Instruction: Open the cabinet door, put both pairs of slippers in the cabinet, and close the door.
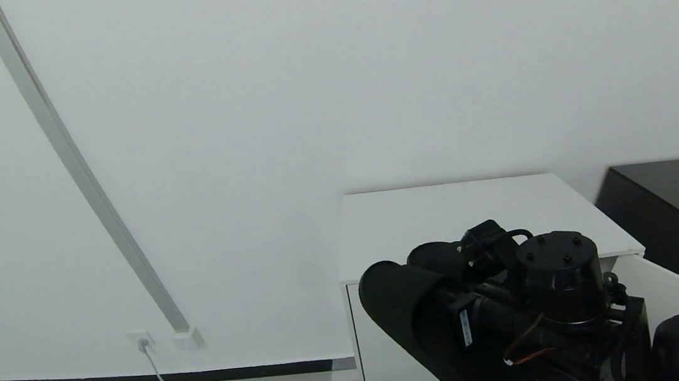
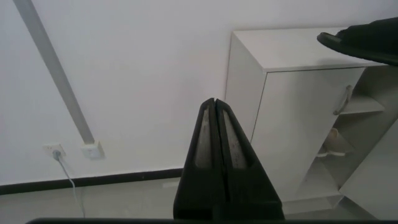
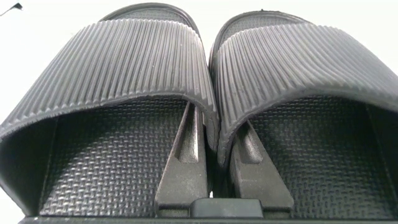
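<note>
Head faces wall [image 1: 329, 90]; left wrist, farther, shares cabinet [image 2: 298, 124]; right wrist hugs slippers [image 3: 143, 68].

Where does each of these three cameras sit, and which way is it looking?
Head view: on the head, facing forward and down at the wall and cabinet; the right arm shows, carrying black slippers.
Left wrist view: on the left wrist, looking past the shut left gripper towards the cabinet.
Right wrist view: on the right wrist, looking along the right gripper, clamped on the slippers.
Shared: head and left wrist views both show the cabinet and slippers.
</note>
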{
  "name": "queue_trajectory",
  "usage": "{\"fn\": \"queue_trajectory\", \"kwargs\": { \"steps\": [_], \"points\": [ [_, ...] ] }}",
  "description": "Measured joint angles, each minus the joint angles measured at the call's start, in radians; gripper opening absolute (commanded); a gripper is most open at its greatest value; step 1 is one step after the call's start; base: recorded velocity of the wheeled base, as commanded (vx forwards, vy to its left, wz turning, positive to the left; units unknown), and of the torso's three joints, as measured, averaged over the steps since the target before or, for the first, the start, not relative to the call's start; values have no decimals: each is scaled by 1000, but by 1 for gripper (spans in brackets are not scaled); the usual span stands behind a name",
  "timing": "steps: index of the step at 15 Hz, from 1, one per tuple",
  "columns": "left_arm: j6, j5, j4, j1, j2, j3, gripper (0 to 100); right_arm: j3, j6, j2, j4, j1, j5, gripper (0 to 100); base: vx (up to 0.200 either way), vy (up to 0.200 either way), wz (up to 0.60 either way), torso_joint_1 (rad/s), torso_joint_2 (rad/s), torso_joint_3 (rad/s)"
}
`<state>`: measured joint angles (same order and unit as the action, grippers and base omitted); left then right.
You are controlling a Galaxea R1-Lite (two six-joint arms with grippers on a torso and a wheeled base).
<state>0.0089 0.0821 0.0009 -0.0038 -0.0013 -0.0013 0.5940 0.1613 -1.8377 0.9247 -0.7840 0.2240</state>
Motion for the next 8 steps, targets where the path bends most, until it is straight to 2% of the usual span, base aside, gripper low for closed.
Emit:
{"fn": "queue_trajectory", "kwargs": {
  "steps": [8],
  "points": [
    [0,1,0,1,0,0,0,-5,0,-4,1,3,22,0,0,-200,0,4,4,0]
  ]
}}
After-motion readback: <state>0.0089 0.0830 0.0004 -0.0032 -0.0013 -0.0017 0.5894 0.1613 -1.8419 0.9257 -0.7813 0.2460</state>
